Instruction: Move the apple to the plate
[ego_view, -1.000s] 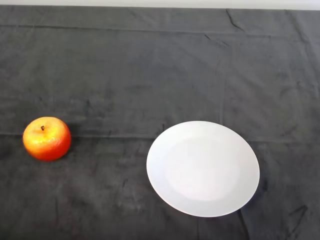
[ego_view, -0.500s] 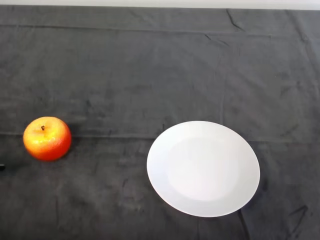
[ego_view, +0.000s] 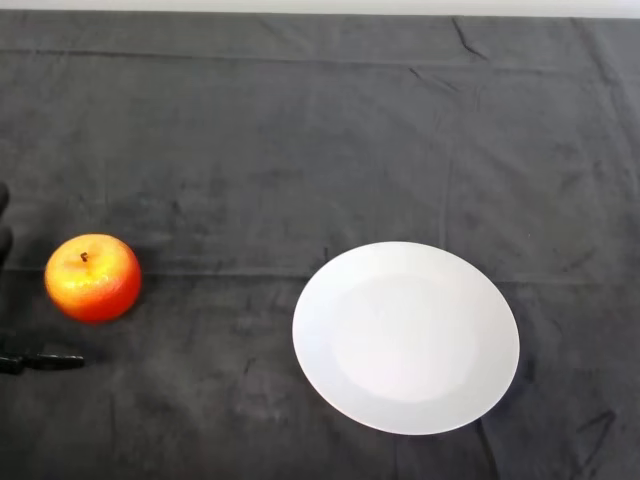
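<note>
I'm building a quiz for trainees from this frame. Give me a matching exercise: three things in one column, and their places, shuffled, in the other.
Things:
1. apple
2. plate
3. left hand

Places:
A. at the view's left edge, only partly in view
B. right of centre on the dark cloth, with nothing on it
C. on the cloth at the left, stem up

Pairs: 1-C, 2-B, 3-A

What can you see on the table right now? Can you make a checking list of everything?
Surface: dark cloth over the table, creased.
Job's things: apple upright on the cloth, stem up, left of the plate and apart from it; plate is white and bare.
Clutter: nothing seen.
Hand: left hand only just shows at the left edge, beside the apple, not touching it; grip cannot be judged.
Cables: not reported.
Surroundings: pale strip beyond the far edge.
</note>
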